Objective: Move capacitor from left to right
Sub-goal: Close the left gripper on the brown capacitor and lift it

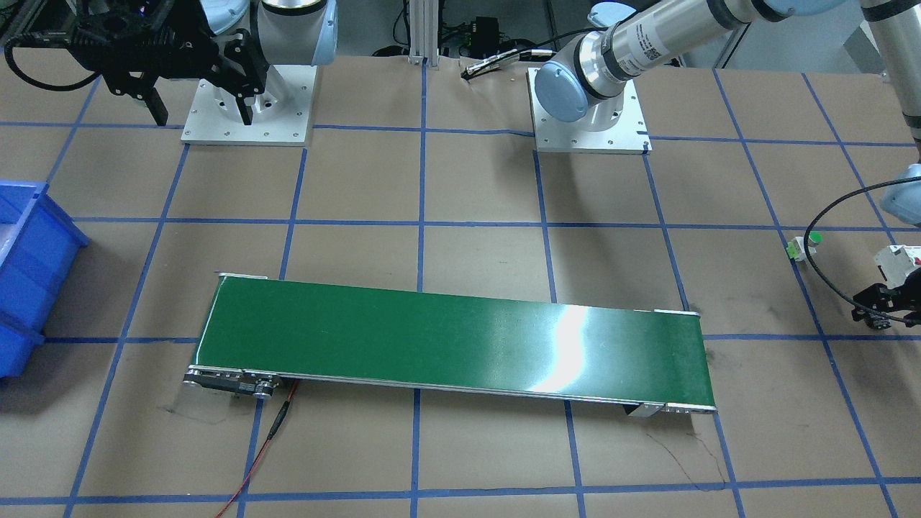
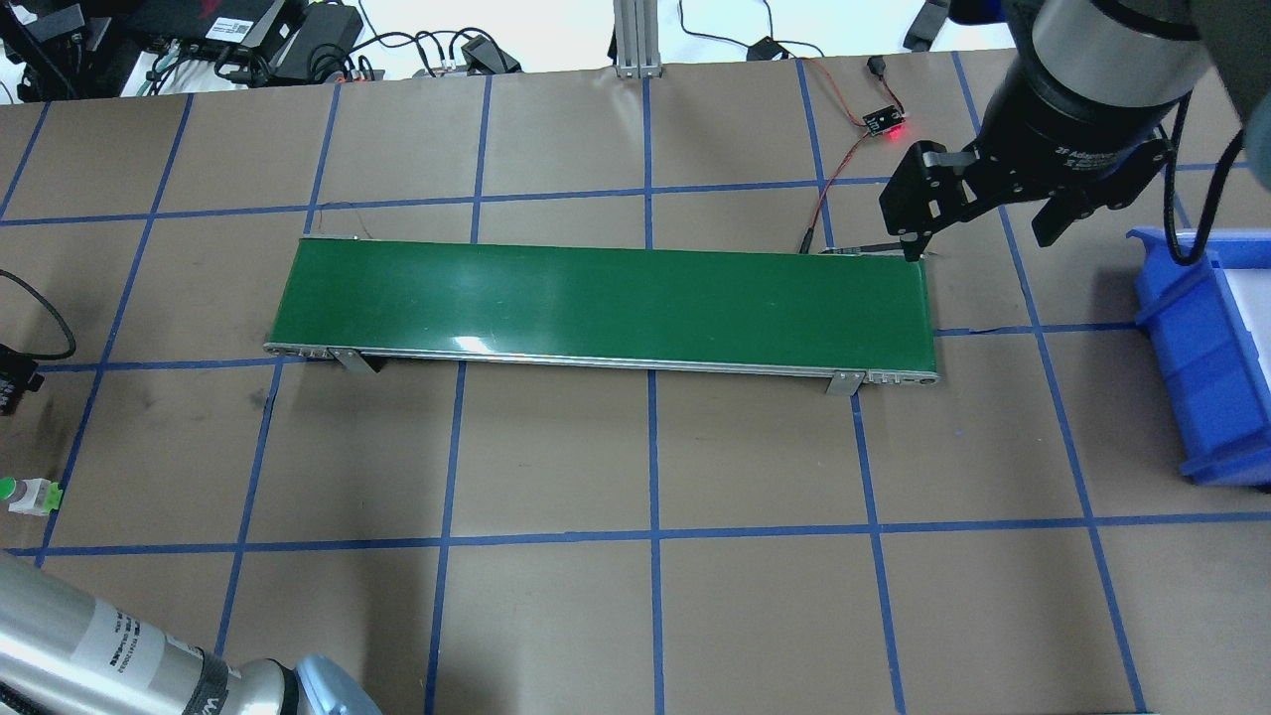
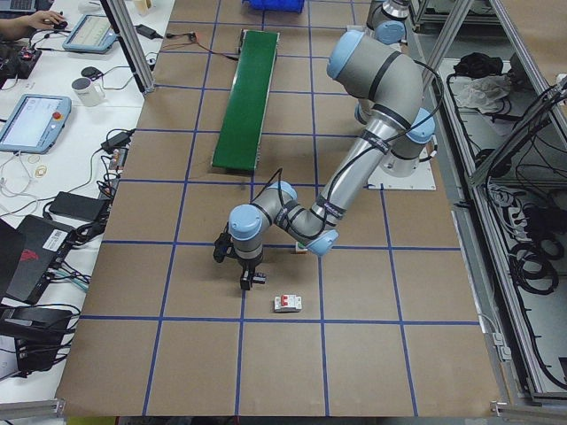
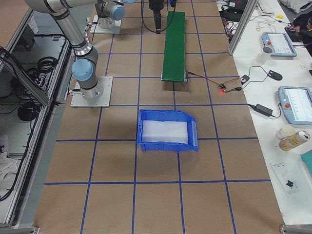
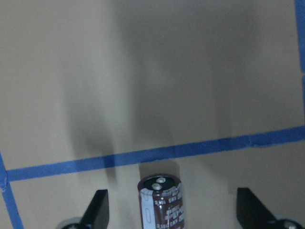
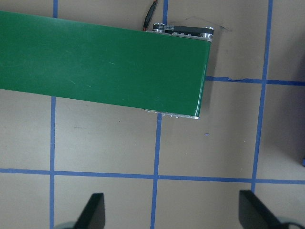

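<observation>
Left gripper (image 5: 170,193) is hovering low over the table's left end, jaws spread wide. The capacitor (image 5: 160,202) is lying on its side on the brown paper between the fingers, touching neither, close to a blue tape line (image 5: 143,155). White breaker (image 3: 287,304) is lying near. Right gripper (image 2: 978,243) is hanging over the green conveyor's (image 2: 606,298) right end, jaws spread, gripping nothing.

Capacitor (image 5: 160,202), small dark cylinder, pale side stripe, two silvery top terminals, lying on its side on brown paper near blue tape
</observation>
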### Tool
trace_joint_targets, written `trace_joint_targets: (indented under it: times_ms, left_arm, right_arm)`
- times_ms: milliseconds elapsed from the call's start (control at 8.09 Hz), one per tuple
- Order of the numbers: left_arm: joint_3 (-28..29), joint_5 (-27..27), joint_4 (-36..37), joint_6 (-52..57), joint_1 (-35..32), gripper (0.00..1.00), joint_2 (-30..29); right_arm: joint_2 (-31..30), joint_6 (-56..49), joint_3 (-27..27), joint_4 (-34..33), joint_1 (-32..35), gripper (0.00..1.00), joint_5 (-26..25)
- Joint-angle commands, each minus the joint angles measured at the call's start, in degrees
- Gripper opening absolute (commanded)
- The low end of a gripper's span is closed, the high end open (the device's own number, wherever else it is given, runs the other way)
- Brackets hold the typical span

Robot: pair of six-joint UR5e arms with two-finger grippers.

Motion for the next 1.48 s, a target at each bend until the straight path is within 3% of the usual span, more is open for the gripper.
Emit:
trace_joint_targets:
  times_ms: [0, 124, 247, 494, 865, 1360]
  left_arm:
    - [0.0, 0.0, 0.0, -0.3, 0.0, 0.78, -0.2]
    - [0.0, 0.0, 0.0, -0.4, 0.0, 0.78, -0.2]
    - [0.0, 0.0, 0.0, -0.3, 0.0, 0.71, -0.2]
    - [0.0, 0.0, -0.1, -0.3, 0.0, 0.5, -0.2]
    - [0.1, 0.1, 0.0, -0.2, 0.0, 0.02, 0.0]
    - [0.1, 1.2, -7.6, -1.2, -0.2, 0.0, 4.8]
  right_arm:
    - [0.0, 0.0, 0.0, 0.0, 0.0, 1.0, 0.0]
    - [0.0, 0.0, 0.0, -0.1, 0.0, 1.0, 0.0]
    - [0.0, 0.0, 0.0, -0.1, 0.0, 1.0, 0.1]
    - [0.0, 0.0, 0.0, -0.1, 0.0, 1.0, 0.1]
    - [0.1, 0.0, 0.0, -0.1, 0.0, 1.0, 0.0]
    - [0.1, 0.0, 0.0, -0.1, 0.0, 1.0, 0.1]
